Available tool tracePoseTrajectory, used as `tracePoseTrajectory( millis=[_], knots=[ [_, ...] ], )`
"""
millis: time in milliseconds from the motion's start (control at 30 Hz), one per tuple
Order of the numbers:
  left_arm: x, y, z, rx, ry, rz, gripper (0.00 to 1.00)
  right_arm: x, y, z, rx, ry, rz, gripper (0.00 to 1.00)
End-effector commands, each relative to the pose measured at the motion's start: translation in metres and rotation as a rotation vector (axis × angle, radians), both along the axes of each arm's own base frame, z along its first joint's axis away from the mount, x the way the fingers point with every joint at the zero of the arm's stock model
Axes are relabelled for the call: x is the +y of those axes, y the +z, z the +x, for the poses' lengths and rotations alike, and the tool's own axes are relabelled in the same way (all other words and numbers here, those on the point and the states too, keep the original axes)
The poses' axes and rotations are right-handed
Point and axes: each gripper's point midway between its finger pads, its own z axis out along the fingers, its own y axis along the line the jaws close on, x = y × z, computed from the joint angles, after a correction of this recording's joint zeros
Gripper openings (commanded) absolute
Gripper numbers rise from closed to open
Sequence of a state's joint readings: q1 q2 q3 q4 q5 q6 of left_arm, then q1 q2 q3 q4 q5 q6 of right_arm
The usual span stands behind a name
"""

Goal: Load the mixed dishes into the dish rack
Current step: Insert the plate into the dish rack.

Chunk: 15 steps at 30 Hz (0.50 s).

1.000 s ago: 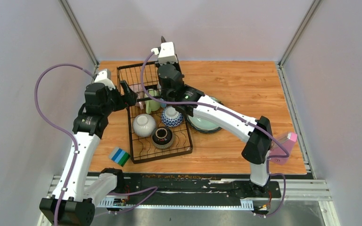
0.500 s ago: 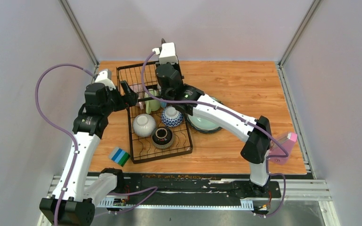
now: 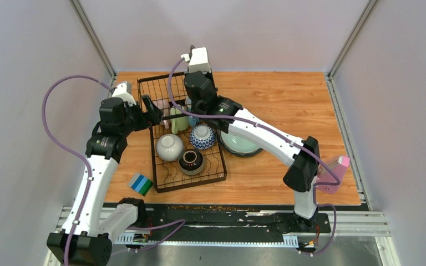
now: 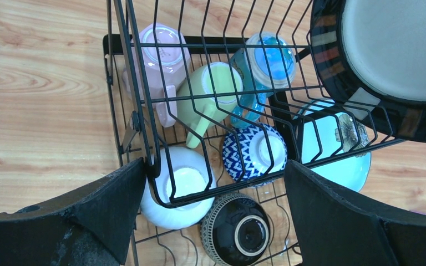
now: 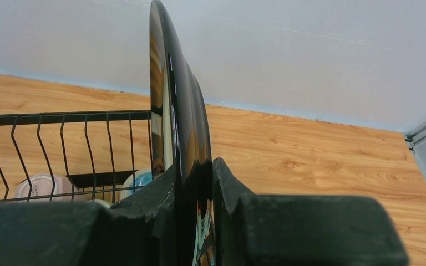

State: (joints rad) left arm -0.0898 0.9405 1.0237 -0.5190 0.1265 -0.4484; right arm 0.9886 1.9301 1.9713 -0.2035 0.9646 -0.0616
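Right arm reaching over the far end of the table (image 3: 288, 94): the right gripper (image 5: 194, 185) is clamped on the black-rimmed plate (image 5: 180, 100), one finger (image 5: 147, 208) on each face, and holds it upright on edge, set down in the rack's upper tier at its right end. The left gripper (image 4: 213, 172) stands at the left side of the rack (image 4: 199, 40) with its fingers (image 4: 111, 205) wide apart and nothing between them but rack wire; one finger lies just beside an upright wire, and contact cannot be told. In the taller far section of the rack lie the pink mug (image 4: 161, 52), green mug (image 4: 213, 91) and blue mug (image 4: 266, 61), side by side. In the lower near tray sit, upside down, the patterned bowl (image 4: 255, 152), white bowl (image 4: 180, 185) and dark bowl (image 4: 236, 233), close together. The teal plate (image 3: 238, 145) lies flat on the table just right of the rack. A striped sponge (image 3: 141, 184) rests near the rack's near left corner. A pink container (image 3: 335, 169) stands at the near right edge, behind the right arm's elbow.
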Motion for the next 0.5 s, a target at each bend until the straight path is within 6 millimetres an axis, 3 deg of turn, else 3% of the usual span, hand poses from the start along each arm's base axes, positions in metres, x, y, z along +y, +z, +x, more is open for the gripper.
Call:
tracePoseTrajectory(
  millis=[0,467],
  knots=[
    [-0.011,0.011,0.005,-0.051,-0.056,-0.038,1.0,0.021,0.031,-0.008,-0.022,0.114,0.108,0.03],
    [-0.014,0.013,0.005,-0.054,-0.068,-0.047,1.0,0.03,0.019,-0.006,0.016,0.14,0.082,0.05]
  ],
)
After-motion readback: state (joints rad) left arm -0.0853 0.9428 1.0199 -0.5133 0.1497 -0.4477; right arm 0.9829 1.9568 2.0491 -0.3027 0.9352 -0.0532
